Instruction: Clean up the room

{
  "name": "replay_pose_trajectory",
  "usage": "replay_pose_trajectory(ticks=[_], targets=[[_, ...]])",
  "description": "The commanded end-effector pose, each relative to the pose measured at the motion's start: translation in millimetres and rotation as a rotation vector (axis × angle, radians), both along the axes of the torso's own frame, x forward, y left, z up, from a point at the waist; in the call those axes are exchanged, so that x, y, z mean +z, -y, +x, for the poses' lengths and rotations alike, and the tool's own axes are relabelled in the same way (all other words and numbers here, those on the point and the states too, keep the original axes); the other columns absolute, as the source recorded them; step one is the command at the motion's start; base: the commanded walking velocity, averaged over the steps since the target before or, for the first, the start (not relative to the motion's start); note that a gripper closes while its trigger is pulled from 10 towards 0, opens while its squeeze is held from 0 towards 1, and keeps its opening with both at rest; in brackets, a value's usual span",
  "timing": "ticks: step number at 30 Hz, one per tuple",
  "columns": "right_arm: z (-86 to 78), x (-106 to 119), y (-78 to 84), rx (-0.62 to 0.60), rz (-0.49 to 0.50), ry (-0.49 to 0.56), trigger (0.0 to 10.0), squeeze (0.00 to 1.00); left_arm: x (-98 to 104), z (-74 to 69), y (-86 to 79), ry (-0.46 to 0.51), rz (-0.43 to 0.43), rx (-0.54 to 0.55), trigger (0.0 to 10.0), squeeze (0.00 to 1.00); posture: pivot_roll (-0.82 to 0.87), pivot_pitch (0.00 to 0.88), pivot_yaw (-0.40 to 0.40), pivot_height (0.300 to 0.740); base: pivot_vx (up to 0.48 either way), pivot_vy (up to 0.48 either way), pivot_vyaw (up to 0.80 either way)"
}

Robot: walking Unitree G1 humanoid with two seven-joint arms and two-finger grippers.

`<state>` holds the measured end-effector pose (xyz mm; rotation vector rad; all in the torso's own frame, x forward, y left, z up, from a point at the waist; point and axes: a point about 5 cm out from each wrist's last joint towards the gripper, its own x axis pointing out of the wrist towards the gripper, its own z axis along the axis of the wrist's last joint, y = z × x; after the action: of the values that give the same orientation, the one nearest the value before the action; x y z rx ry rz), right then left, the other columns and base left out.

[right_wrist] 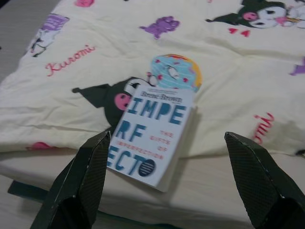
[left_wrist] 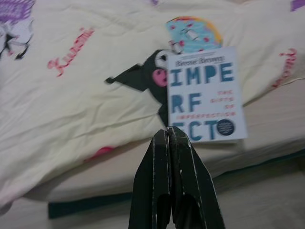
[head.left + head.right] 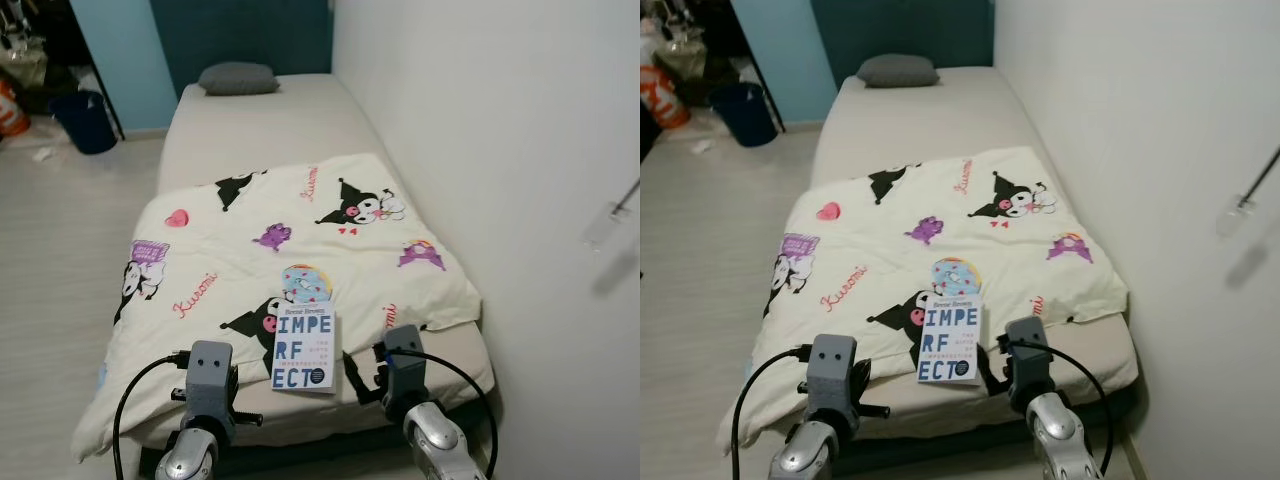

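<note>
The book (image 1: 151, 137) lies between the spread right jaws, its lower corner hidden behind one finger (image 1: 78, 191). Small print under the book's big letters is clear enough to read (left wrist view likewise). The blanket (image 2: 71, 95) runs off the picture's edges.

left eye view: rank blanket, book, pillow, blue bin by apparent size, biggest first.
1. blanket, by far the largest.
2. book.
3. blue bin.
4. pillow. Both sit far from the camera, so they likely look smaller than they are next to the book.
</note>
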<state>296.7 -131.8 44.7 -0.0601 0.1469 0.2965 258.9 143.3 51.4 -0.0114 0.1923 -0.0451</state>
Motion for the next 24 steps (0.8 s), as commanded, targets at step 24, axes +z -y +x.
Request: replay_pose_trajectory(ticks=[24], targets=[[-2.0, -3.2, 2.6, -0.024, 0.014, -0.012, 10.0, 0.00, -1.7, 0.5, -2.6, 0.007, 0.017, 0.008, 10.0, 0.00, 0.00, 0.171, 0.024, 0.740, 0.000, 0.000, 0.37]])
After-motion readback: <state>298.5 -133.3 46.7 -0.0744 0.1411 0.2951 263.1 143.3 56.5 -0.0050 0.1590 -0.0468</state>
